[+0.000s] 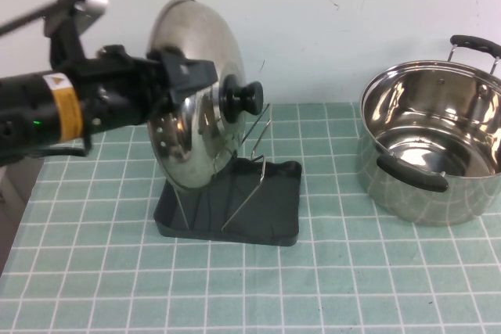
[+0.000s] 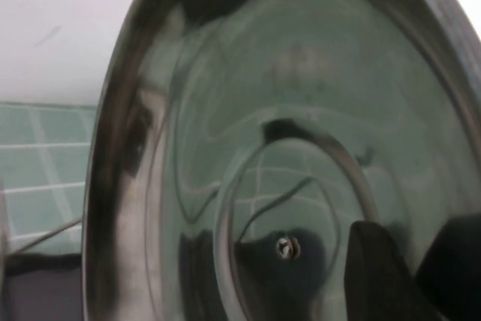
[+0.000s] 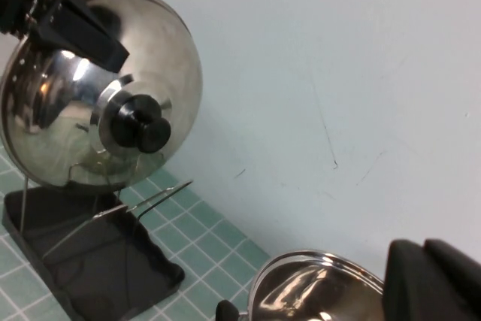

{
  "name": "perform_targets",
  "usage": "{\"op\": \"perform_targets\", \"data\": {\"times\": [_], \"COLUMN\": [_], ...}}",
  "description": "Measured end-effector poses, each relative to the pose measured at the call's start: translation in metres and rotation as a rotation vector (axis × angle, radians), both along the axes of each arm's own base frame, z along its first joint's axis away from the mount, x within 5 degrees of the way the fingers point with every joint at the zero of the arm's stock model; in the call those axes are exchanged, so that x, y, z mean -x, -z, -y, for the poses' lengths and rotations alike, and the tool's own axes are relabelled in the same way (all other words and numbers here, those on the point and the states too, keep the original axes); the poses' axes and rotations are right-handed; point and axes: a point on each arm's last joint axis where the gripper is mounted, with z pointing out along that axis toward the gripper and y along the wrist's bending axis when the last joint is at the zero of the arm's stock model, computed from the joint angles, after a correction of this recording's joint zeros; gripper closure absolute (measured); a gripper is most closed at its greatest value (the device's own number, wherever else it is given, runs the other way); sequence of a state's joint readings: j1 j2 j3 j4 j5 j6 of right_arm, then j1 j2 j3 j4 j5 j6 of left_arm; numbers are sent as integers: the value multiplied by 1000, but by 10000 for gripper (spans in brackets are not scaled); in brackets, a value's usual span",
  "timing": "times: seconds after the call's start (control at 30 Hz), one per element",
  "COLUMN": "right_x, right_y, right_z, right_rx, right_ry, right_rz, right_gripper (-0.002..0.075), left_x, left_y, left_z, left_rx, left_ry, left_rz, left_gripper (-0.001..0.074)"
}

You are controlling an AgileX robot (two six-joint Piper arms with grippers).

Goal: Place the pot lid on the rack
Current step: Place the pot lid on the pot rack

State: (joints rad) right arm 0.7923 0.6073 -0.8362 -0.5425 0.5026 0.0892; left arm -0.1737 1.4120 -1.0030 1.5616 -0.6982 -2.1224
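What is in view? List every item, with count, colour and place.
lid: one, shiny steel with black knob, upright above the rack, gripped at its rim.
rack: one, dark tray with wire holders, on the mat left of centre.
pot: one, steel with black handles, right side of the mat.
mat: one, green with white grid, covering the table.
left gripper: one, black, clamped on the lid's rim.
right gripper: one, black, above the pot.

Robot test bench, green gridded mat on the worktop (image 1: 352,287), blank white wall behind, staged steel pot (image 1: 434,146)
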Motion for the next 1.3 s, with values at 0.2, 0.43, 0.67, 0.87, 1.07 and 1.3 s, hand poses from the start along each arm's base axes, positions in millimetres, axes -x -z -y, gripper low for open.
{"op": "perform_targets", "data": {"times": [0.2,0.43,0.67,0.87,1.07,1.3], "right_x": [0,1,-3,-5,-5,-5], "right_y": [0,3,28,51,60,59], "right_z": [0,-2,-7,-15,-20,-22], "right_rx": [-5,-34,7,-15,-37,-48], "right_ry": [-2,-16,-20,-58,-104,-118], "right_rz": [-5,-44,-95,-109,-78,-61], "right_gripper": [727,727,727,727,727,727], "left_x": [-6,-14,-22,-24,-25,-27], "left_y": [15,34,52,58,59,68], "left_z": [14,22,26,26,27,30], "left_rx": [-109,-140,-142,-154,-197,-219], "left_ry": [-29,-12,8,13,39,76], "left_rz": [3,-44,-100,-108,-58,-57], "left_gripper": [566,566,566,566,566,567]}}
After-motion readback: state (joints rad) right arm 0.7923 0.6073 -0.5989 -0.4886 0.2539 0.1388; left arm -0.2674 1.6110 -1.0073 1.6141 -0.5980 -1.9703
